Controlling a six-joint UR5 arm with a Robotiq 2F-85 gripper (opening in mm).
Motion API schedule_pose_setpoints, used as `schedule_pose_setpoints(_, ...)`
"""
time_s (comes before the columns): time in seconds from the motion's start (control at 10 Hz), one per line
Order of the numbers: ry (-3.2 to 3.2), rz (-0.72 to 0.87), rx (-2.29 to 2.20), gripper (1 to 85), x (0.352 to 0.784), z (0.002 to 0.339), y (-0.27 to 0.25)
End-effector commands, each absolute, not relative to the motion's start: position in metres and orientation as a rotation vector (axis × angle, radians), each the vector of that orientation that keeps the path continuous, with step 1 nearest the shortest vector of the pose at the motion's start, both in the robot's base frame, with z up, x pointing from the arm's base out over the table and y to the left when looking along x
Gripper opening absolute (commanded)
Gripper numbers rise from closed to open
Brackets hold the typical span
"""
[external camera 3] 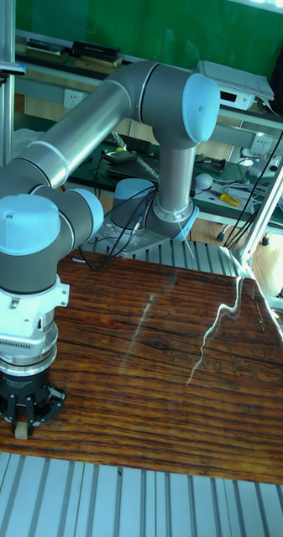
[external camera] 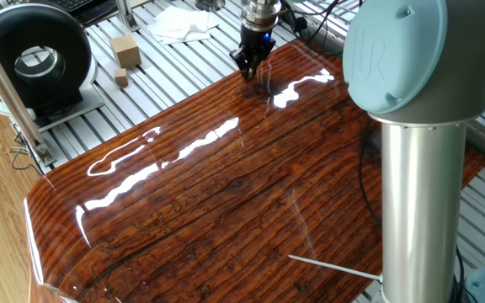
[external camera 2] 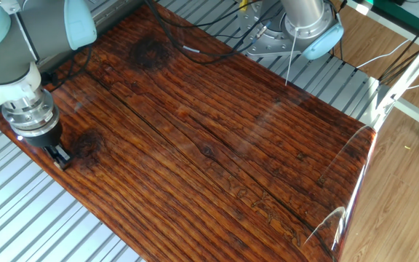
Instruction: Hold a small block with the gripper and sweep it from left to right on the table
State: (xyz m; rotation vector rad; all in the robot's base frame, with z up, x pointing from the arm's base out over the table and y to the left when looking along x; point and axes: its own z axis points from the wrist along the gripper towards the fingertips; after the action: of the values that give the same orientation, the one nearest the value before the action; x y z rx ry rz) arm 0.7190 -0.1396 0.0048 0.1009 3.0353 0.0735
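Observation:
My gripper [external camera 3: 22,428] stands upright at the near left corner of the table [external camera 3: 158,336], its fingertips down at the board. Its black fingers are shut on the small block [external camera 3: 21,432], a tiny light-tan cube that peeks out between the tips. In one fixed view the gripper [external camera: 248,67] is at the far edge of the table [external camera: 226,194]; the block is hidden there. In the other fixed view the gripper [external camera 2: 60,155] is at the left edge of the table [external camera 2: 217,131], just inside the slatted base.
On the grey slatted base [external camera: 167,67] left of the gripper lie a big tan box-shaped block [external camera: 125,50], a smaller tan cube [external camera: 121,78] and white cloth [external camera: 183,23]. A black round device [external camera: 32,59] stands at the far left. The arm's column [external camera: 419,194] rises at the right.

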Motion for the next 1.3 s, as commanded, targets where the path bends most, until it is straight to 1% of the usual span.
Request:
schedule_pose_setpoints(0.0, 3.029, 0.087, 0.12, 1.0, 0.7204, 0.0064, -0.138)
schedule_pose_setpoints(1.2, 3.033, 0.088, 0.095, 1.0, 0.7191, 0.0053, -0.1309)
